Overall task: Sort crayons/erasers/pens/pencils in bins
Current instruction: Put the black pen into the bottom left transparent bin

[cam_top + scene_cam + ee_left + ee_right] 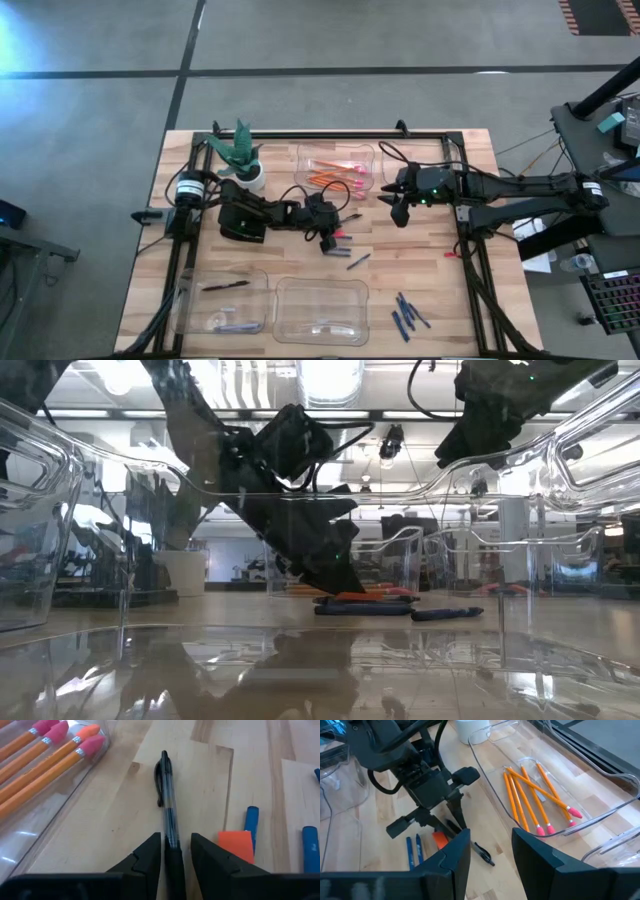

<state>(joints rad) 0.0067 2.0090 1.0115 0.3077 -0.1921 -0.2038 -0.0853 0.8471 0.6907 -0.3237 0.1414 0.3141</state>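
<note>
Black pen [169, 817] between left hand [175, 851] fingers.

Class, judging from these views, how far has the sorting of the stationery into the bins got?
Done: pencils lie in a far bin.
In hand: the left end effector has its fingers either side of a black pen on the table.
Left: blue crayons and an orange eraser lie loose.
</note>
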